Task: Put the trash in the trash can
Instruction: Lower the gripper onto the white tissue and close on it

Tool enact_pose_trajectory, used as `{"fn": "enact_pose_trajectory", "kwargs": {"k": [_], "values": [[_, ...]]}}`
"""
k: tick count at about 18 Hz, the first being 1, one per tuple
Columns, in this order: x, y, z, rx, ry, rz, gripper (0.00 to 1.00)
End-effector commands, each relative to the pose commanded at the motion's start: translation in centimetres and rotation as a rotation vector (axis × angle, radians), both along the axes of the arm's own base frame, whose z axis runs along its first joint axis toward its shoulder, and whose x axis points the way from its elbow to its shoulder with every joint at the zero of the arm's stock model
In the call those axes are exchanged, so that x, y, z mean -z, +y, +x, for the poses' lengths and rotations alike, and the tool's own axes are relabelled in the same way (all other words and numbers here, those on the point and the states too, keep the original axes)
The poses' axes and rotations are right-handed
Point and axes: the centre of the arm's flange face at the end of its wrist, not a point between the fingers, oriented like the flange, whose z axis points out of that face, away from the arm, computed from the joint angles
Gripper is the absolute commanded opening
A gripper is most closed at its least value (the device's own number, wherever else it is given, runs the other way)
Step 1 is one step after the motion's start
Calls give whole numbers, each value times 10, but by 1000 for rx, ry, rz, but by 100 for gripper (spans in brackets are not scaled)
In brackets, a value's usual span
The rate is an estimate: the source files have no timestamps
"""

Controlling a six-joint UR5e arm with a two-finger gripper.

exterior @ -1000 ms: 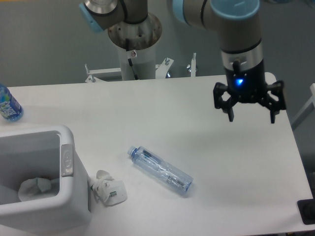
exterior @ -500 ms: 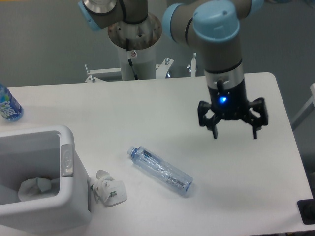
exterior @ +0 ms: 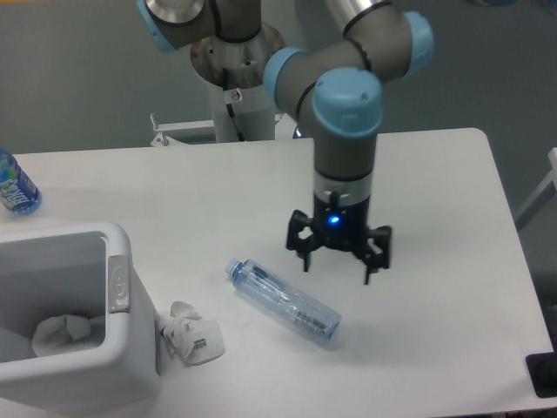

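Two bottles are in view: one clear bottle [exterior: 284, 303] lying on the bench [exterior: 435, 305] and one blue-labelled bottle [exterior: 15, 187] at the left edge. There are two white wads, one [exterior: 193, 334] on the bench and one [exterior: 61, 332] inside the single bin [exterior: 113, 348].

The trash can [exterior: 117, 261] runs off the left and bottom edges — the labelled bottle [exterior: 13, 187] is cropped too.

The pincer [exterior: 338, 265] hung with its fingers spread above bare table [exterior: 435, 287], just beside the clear plastic bottle [exterior: 285, 302] (its far side lay unobstructed). The crumpled white wad [exterior: 193, 336] sat against the trash can [exterior: 78, 366], leaving little gap there. The can's mouth stood unblocked from above; a blue-labelled bottle [exterior: 15, 185] stood well apart.
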Motion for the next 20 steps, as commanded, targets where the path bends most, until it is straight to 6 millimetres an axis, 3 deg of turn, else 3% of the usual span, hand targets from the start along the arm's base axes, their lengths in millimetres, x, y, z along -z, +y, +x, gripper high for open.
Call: {"fn": "enact_pose_trajectory", "kwargs": {"k": [1,5,12,20], "values": [[10,2,4,41,-10,-4,100],[44,32,49,194,-29,-32,100],[95,74,107,296,-44,-41,100],[125,75,148,287,-81,-37,100]]}}
